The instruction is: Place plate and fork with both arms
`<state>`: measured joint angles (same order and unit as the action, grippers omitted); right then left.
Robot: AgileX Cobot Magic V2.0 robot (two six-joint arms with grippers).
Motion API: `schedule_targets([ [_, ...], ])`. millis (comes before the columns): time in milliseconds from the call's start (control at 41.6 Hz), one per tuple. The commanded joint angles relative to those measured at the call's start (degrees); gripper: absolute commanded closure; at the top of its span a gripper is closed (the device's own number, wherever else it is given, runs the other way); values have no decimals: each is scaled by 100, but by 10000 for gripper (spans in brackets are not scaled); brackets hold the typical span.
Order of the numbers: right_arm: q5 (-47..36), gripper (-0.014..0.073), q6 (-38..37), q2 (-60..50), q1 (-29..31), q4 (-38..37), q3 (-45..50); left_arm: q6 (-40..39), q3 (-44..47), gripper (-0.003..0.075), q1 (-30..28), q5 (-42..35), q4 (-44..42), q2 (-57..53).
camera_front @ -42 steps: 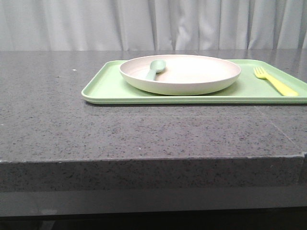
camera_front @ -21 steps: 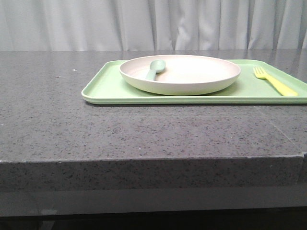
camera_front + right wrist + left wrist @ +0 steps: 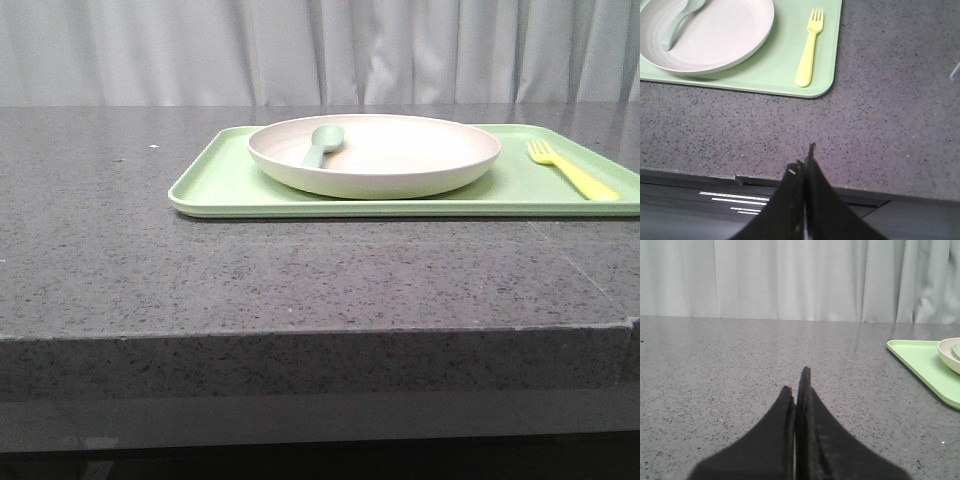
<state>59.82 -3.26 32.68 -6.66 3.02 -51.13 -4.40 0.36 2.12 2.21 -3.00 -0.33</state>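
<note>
Inventory count, everything placed relative to the tray.

We count one tray (image 3: 215,180), light green and rectangular. On the tray: one plate (image 3: 400,165), cream-white and round. We see one spoon (image 3: 322,143), pale grey-green, lying in the plate on the tray. One fork (image 3: 572,170), yellow, flat on the tray beside the plate, toward the tray's right end. That gives us two utensils and four loose items total. We count one table (image 3: 150,270), grey speckled, under the tray. Two grippers show up, wrist views only: one left gripper (image 3: 796,385) and one right gripper (image 3: 805,159), both off the tray, two dark fingers each, pressed together.
</note>
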Motion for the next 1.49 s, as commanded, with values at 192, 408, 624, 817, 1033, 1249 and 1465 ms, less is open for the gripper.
schedule_targets([
  [192, -343, 662, 81, 9, 23, -52, -145, -62, 8, 739, -32, -651, 10, -127],
  [408, -343, 662, 81, 9, 23, -52, -145, -62, 8, 739, -32, -651, 25, -127],
  [624, -343, 662, 81, 9, 23, -52, -145, -62, 8, 739, -32, -651, 25, -127],
  [817, -343, 662, 81, 9, 23, -52, -145, -62, 8, 739, -32, -651, 25, -127],
  [1033, -343, 662, 81, 9, 23, -52, -145, -62, 8, 739, -32, -651, 25, -127],
  [1249, -439, 662, 81, -23, 23, -52, -8, -62, 8, 739, -32, -651, 25, -127],
  [1465, -1933, 660, 81, -802, 273, -68, 1357, -62, 8, 739, -32, -651, 25, -115],
])
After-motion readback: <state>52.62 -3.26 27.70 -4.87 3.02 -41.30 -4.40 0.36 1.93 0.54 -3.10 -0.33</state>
